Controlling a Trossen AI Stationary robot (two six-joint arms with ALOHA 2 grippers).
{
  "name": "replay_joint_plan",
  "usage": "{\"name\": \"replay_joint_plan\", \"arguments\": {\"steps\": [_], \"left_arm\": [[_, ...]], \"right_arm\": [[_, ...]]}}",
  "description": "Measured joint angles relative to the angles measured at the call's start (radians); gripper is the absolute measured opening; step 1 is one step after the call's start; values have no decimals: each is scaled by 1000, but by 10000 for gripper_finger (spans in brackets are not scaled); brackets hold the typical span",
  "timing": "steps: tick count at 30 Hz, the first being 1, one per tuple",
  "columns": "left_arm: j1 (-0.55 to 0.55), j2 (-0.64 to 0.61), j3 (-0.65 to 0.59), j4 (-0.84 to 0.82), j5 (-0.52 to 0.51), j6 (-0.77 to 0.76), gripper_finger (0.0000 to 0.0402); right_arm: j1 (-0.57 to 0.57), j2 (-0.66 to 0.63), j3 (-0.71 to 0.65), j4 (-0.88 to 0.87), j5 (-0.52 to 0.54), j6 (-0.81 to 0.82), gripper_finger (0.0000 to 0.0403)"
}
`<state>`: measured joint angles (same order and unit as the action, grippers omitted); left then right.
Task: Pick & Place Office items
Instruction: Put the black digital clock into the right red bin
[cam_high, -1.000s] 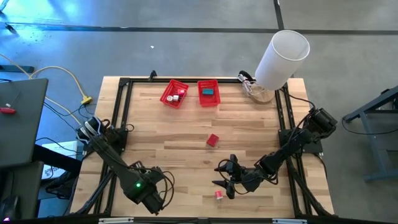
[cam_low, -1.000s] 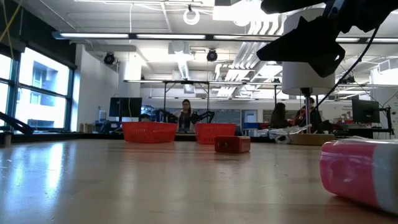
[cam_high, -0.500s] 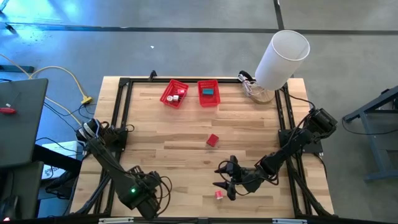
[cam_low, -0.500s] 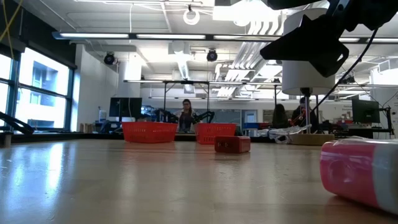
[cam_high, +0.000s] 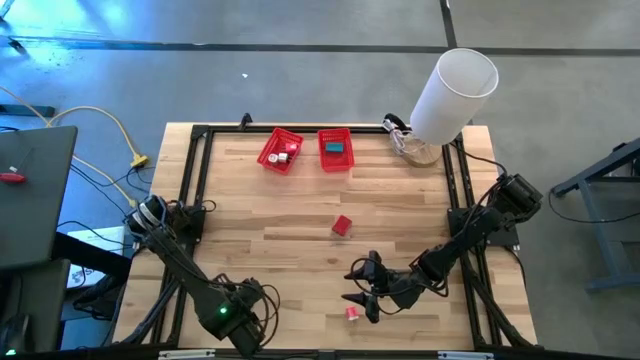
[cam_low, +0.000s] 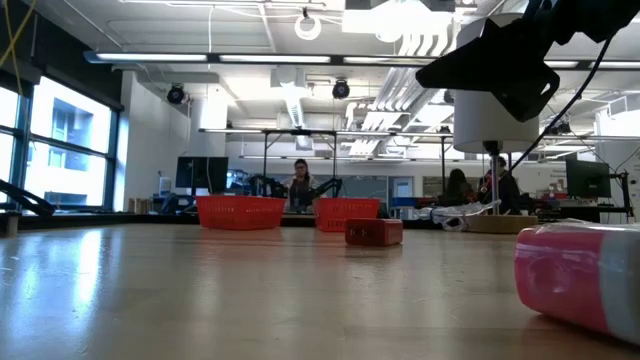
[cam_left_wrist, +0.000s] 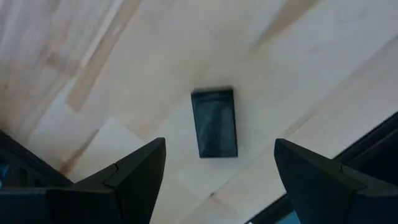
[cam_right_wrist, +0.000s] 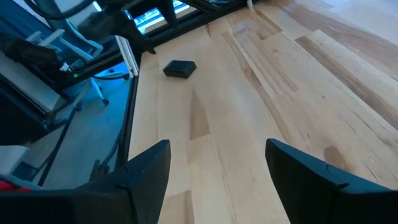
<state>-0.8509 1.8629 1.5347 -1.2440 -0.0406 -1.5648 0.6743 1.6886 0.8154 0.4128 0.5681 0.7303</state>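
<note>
- Partly done, by my read: left red mesh basket held small white and red pieces; right red mesh basket held a teal block.
- Three items were out on the wooden bench: a red block mid-bench, a small pink-and-red cylindrical piece near the front edge, and a dark grey flat rectangular block at the front left.
- Left gripper hung right above the dark grey block, fingers spread wide with the block between them in its wrist view, nothing held.
- Right gripper hovered just beside the pink-and-red piece, jaws wide apart, empty.
- Dark grey block also showed far off in the right wrist view, near the bench frame.
- Big white cylinder stood at the back right corner, not part of the job.
- Left to do, judging from this: grasp and basket all three loose items; likely next were the dark grey block for the left arm and the pink-and-red piece for the right.
</note>
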Motion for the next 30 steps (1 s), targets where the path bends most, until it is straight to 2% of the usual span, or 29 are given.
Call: {"name": "replay_joint_plan", "arguments": {"steps": [11, 21, 30], "left_arm": [[-3, 0, -38, 33, -14, -8, 291], [-3, 0, -133, 148, 49, -33, 291], [-3, 0, -212, 278, 49, -31, 291]], "right_arm": [[21, 0, 0, 30, 0, -1, 252], [21, 0, 0, 33, 0, -1, 252], [19, 0, 0, 33, 3, -8, 252]]}}
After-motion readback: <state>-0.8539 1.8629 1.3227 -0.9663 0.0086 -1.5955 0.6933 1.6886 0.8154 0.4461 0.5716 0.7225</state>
